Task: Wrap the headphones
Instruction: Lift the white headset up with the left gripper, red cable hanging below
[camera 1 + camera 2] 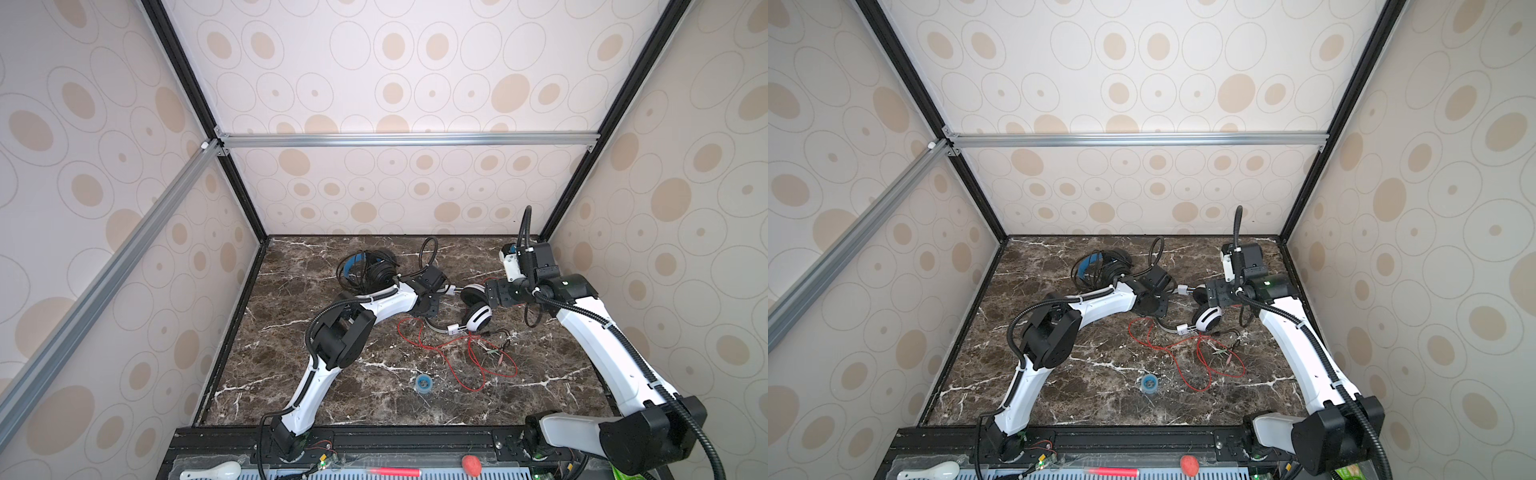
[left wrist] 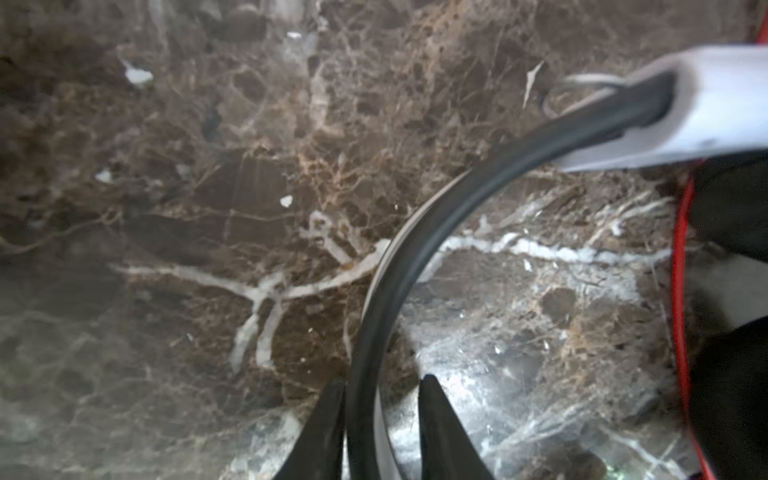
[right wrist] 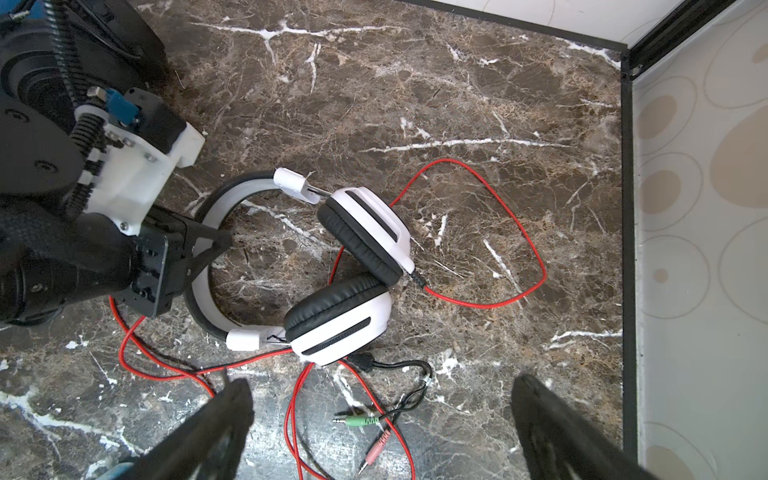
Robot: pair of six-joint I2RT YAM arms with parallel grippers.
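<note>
In both top views the white headphones (image 1: pixel 478 318) are lying on the brown marble bench (image 1: pixel 374 407). The black headphones (image 1: pixel 365 268) are sitting well apart from the white headphones, on the left arm's side. Their thin black cord (image 1: pixel 349 272) is looping around them in a bundle, so I think that pair is done. The red cord (image 1: pixel 457 361) is spreading out loose just beside the white headphones, toward the front of the bench. A small blue roll (image 1: pixel 423 382) is lying near the outer loops of that cord. The left pincer (image 1: pixel 430 311) is reaching down at the headband of the white headphones. The right pincer (image 1: pixel 494 296) is hanging over one ear cup (image 1: pixel 471 295).

In the left wrist view the headband (image 2: pixel 399 291) is running between the two black fingers (image 2: pixel 328 424). The left pincer is narrow around it. One finger is touching the band, but a thin gap is showing at the other. So I cannot tell if it is squeezing tight.

In the right wrist view the right pincer (image 3: pixel 382 384) is wide and holding nothing. The green plug (image 3: pixel 361 422) and the pink plug (image 3: pixel 379 440) are lying loose near the white headphones. None of the red cord is going around the white headphones. I think about half the job is left: winding that cord.
</note>
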